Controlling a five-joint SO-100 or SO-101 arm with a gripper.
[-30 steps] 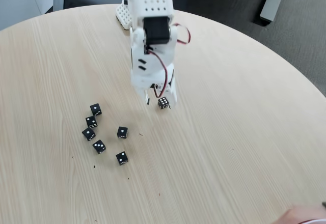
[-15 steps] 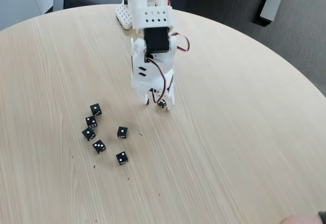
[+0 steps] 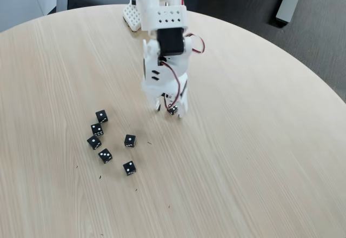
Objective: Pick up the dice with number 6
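end effector (image 3: 171, 110) seemingly open around six-pip die (image 3: 172, 110).

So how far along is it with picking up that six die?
Done: the gripper has come down around the dice with number 6, apart from the six other black dice on the table. In hand: the fingers bracket the die, but a firm grip cannot be confirmed. Left: the die looks to be at table level, so the lift has not happened.

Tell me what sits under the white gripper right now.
Between the tips of the gripper sits one black die on the wooden table. The arm covers most of it, so its pips can't be counted.
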